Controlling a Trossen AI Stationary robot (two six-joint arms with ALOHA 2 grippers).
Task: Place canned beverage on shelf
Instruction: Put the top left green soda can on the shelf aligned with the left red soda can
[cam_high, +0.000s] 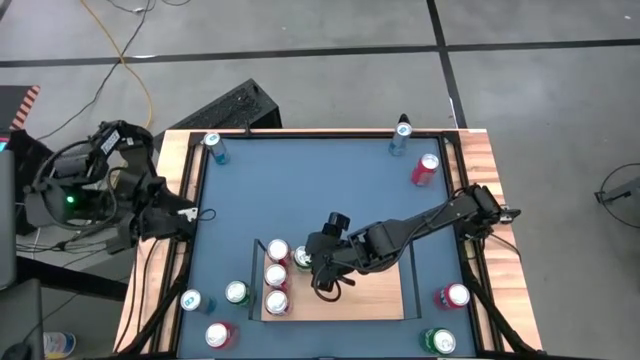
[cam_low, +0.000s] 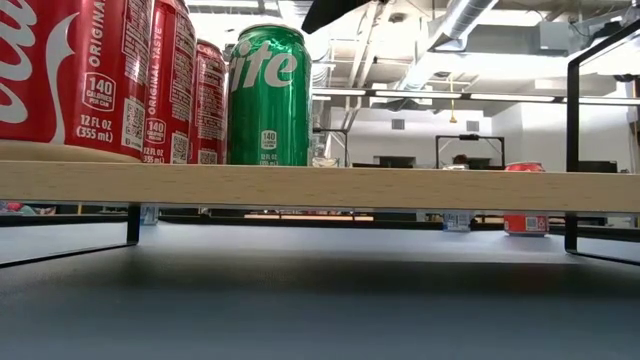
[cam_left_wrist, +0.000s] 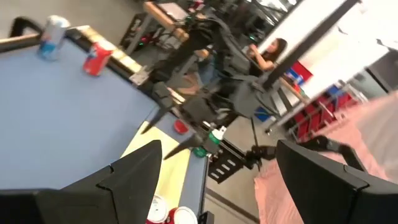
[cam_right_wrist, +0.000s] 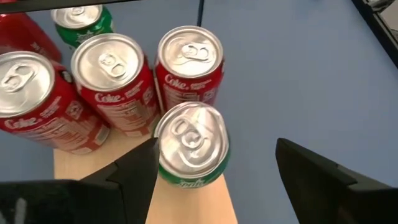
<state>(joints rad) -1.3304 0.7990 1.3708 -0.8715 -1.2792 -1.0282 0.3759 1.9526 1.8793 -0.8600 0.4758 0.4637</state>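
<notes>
Left gripper (cam_high: 190, 213) is moving at the left edge of the high view, over the table's wooden side strip, its dark fingers (cam_left_wrist: 134, 180) spread wide with nothing between them. Right of it, in the lower middle of that view, the flat light-wood shelf stands on thin black end legs above the blue tabletop (cam_high: 320, 190). Three red cola cans (cam_high: 277, 276) stand upright in a column along the shelf's left end. A green soda can (cam_high: 302, 257) stands upright on the board just beside the uppermost red can; in the low view it sits fourth in the row, left of centre. Right gripper (cam_high: 318, 272) hovers just right of the green can, its fingers parted wider than the can and gripping nothing; the right wrist view shows the can top between the fingertips with clear space on one side. Loose cans stand around the table edges.
</notes>
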